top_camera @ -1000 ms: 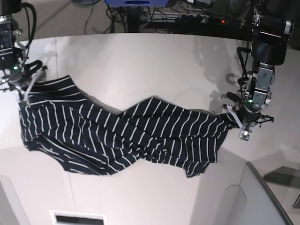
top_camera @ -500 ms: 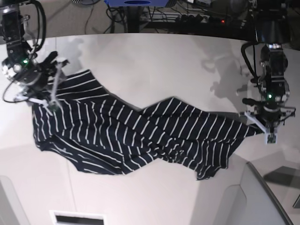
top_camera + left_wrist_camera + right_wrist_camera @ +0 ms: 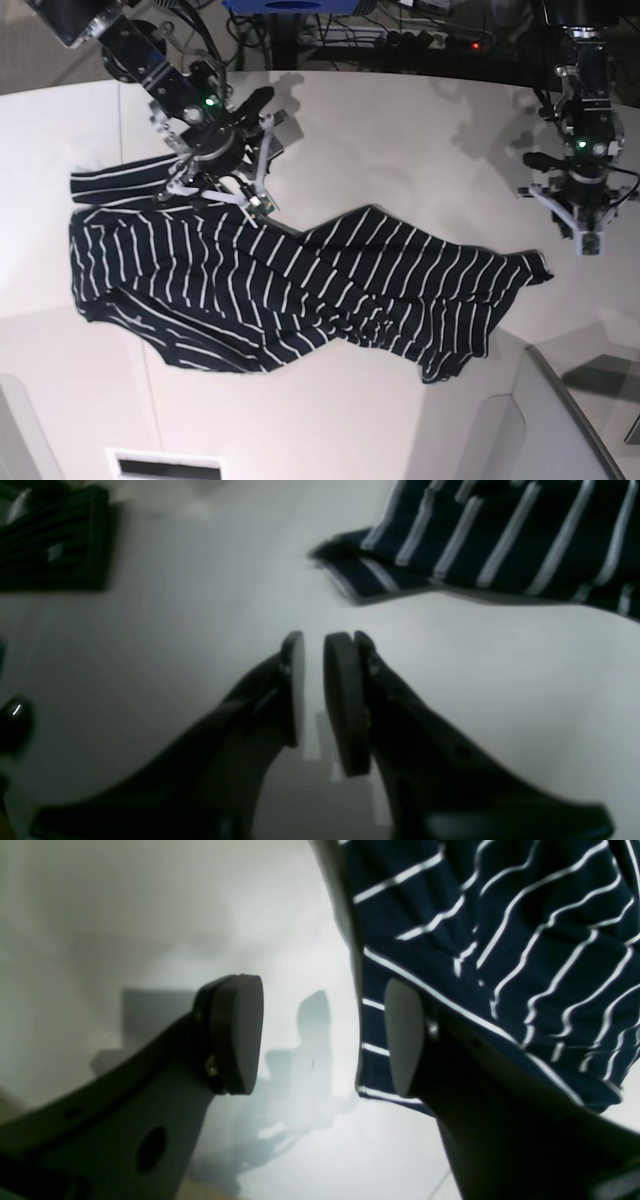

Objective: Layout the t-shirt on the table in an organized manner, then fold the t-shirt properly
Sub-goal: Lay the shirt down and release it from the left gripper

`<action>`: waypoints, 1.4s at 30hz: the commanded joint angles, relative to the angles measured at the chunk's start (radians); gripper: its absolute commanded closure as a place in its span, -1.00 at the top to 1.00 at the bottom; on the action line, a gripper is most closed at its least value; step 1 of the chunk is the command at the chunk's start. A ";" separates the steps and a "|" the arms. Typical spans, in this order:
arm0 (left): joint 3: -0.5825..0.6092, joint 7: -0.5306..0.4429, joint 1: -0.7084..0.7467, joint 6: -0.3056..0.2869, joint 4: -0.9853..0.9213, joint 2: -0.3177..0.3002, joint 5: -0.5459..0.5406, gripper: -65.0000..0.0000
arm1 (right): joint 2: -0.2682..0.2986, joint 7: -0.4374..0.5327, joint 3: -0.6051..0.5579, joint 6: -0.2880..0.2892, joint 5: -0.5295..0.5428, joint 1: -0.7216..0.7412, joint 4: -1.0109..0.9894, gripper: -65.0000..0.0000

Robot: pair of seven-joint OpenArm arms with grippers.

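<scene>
The dark navy t-shirt [image 3: 300, 280] with thin white stripes lies spread and wrinkled across the white table [image 3: 400, 150], with nothing holding it. In the base view my right gripper [image 3: 268, 165] hovers over the shirt's upper left part. The right wrist view shows that gripper [image 3: 320, 990] wide open and empty, with the t-shirt [image 3: 500, 940] behind one finger. My left gripper [image 3: 586, 238] stands just beyond the shirt's right corner. Its pads [image 3: 340, 680] are a narrow gap apart with nothing between them, and the t-shirt's edge [image 3: 500, 540] lies ahead of the left gripper [image 3: 315, 645].
Cables and equipment [image 3: 400, 40] sit past the table's far edge. A pale grey raised panel [image 3: 560, 420] fills the front right corner. A white slotted piece [image 3: 165, 465] is at the front edge. A dark ribbed object [image 3: 55, 540] shows in the left wrist view.
Both grippers let go of the shirt's ends. The right arm swung inward, over the shirt's upper left, and opened wide. The left arm drew back from the right corner. The shirt shifted right.
</scene>
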 commanded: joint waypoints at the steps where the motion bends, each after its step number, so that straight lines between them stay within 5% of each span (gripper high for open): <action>1: -0.038 -0.020 -0.009 0.009 0.035 0.005 0.002 -0.66 | -0.009 0.009 -0.017 -0.025 -0.005 0.027 -0.016 0.12; 6: -0.191 -0.014 -0.009 0.009 0.047 0.063 0.011 -0.65 | -0.067 0.037 -0.091 -0.126 -0.005 0.094 -0.145 0.12; 13: -0.213 -0.019 0.045 0.009 0.047 0.055 0.004 -0.64 | -0.072 0.111 -0.128 -0.302 -0.005 0.137 -0.272 0.12; 17: -0.208 -0.019 0.065 0.009 0.049 0.055 0.004 -0.64 | -0.072 0.115 -0.126 -0.342 -0.005 0.163 -0.320 0.12; 23: -0.203 -0.019 0.062 0.009 0.047 0.060 0.004 -0.64 | -0.072 0.146 -0.125 -0.344 -0.004 0.191 -0.380 -0.01; 27: -0.203 -0.019 0.061 0.009 0.047 0.060 0.004 -0.64 | -0.066 0.143 -0.119 -0.342 -0.004 0.151 -0.346 -0.93; 28: -0.203 -0.019 0.059 0.009 0.047 0.060 0.004 -0.64 | -0.063 0.143 -0.117 -0.342 -0.004 0.136 -0.326 -1.00; 40: -0.199 -0.019 0.056 0.008 0.047 0.060 0.004 -0.64 | 0.112 0.065 -0.066 -0.339 0.001 -0.090 0.033 -1.00; 42: -0.163 -0.019 0.056 -0.017 0.047 0.054 0.004 -0.50 | 0.140 0.065 -0.028 -0.339 0.001 -0.119 0.079 -1.00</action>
